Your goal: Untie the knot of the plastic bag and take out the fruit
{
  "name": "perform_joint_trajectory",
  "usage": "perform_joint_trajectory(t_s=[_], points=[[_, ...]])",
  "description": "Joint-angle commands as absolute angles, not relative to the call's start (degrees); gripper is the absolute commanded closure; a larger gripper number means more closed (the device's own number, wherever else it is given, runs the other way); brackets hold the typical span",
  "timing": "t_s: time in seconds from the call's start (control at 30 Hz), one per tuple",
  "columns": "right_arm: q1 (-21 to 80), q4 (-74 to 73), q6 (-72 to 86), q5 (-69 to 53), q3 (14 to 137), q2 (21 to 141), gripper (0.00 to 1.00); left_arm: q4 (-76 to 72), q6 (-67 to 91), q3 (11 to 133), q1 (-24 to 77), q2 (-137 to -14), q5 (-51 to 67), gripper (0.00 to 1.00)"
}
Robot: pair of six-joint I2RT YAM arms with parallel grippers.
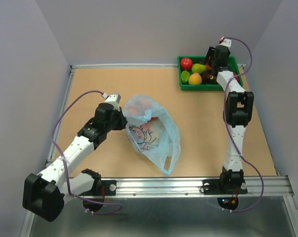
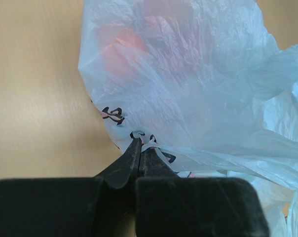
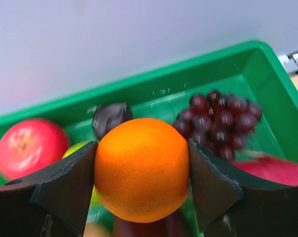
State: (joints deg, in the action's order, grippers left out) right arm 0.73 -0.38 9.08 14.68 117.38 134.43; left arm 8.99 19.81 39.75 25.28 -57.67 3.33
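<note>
Two grippers are at work, and each is clamped on something. The left gripper (image 2: 140,144) has its fingers pressed together, pinching a thin fold of the plastic bag (image 2: 188,98) at its printed edge, beside some black lettering. Seen from the left wrist, the pale blue film billows up and away from the tips. A blurred orange-red fruit (image 2: 120,49) shows through the bag's upper part.

From above, the left gripper (image 1: 123,116) meets the bag's (image 1: 151,131) left side. The bag lies near the middle of the table (image 1: 99,79), with its cartoon print facing up and the red fruit (image 1: 148,105) at its far end. One handle loop (image 1: 171,157) trails loose toward the near edge. Whether any knot is left in the handles, I cannot tell.

The right gripper (image 3: 141,173) holds an orange (image 3: 139,158) between its two fingers, both pads touching the peel. It hangs over the green tray (image 3: 213,59) in the table's far right corner, well apart from the bag. In the tray lie a red apple (image 3: 25,145) at the left, a bunch of dark grapes (image 3: 220,121) at the right, and a small dark fruit (image 3: 109,117) just behind the orange. The top view also shows a yellow-orange fruit (image 1: 195,79) and a green pear (image 1: 198,68) in the tray (image 1: 183,87).
</note>
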Motion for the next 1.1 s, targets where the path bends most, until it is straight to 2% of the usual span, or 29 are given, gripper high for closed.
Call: perform_joint_trajectory(t_s=[0.0, 0.07, 0.13, 0.17, 0.23, 0.5, 0.63, 0.77, 0.9, 1.07], points=[[0.44, 3.87, 10.55, 15.29, 128.48, 140.33, 0.7, 6.59, 18.37, 40.96, 24.87, -57.74, 5.36, 0.96], [0.44, 4.22, 11.07, 16.69, 130.33, 142.46, 0.48, 6.59, 18.28, 41.04, 24.87, -58.09, 5.45, 0.96], [0.44, 4.74, 11.25, 17.4, 130.78, 143.52, 0.31, 6.59, 18.19, 41.05, 24.87, -58.18, 5.54, 0.96], [0.44, 5.01, 11.34, 17.84, 130.43, 143.35, 0.14, 6.59, 18.19, 41.04, 24.79, -58.18, 5.45, 0.96], [0.44, 5.97, 10.9, 18.19, 127.8, 141.6, 0.0, 6.5, 18.11, 41.04, 24.79, -58.1, 5.45, 0.96], [0.96, 10.63, 10.37, 16.0, 110.76, 126.76, 0.0, 6.5, 18.19, 41.05, 24.61, -56.43, 5.27, 0.96], [3.6, 10.55, 8.88, 10.21, 99.6, 115.69, 0.03, 6.5, 18.63, 41.04, 24.08, -55.37, 5.27, 0.96], [9.82, 10.46, 8.0, 7.48, 85.81, 103.82, 0.08, 5.98, 19.07, 40.78, 23.2, -54.23, 6.15, 0.96], [15.63, 10.46, 14.21, 3.8, 70.19, 90.48, 0.11, 5.8, 19.25, 40.43, 22.85, -53.88, 6.94, 0.96], [28.54, 10.11, 17.66, 0.35, 58.73, 79.47, 0.2, 5.8, 19.34, 40.25, 22.76, -53.52, 6.07, 0.96]])
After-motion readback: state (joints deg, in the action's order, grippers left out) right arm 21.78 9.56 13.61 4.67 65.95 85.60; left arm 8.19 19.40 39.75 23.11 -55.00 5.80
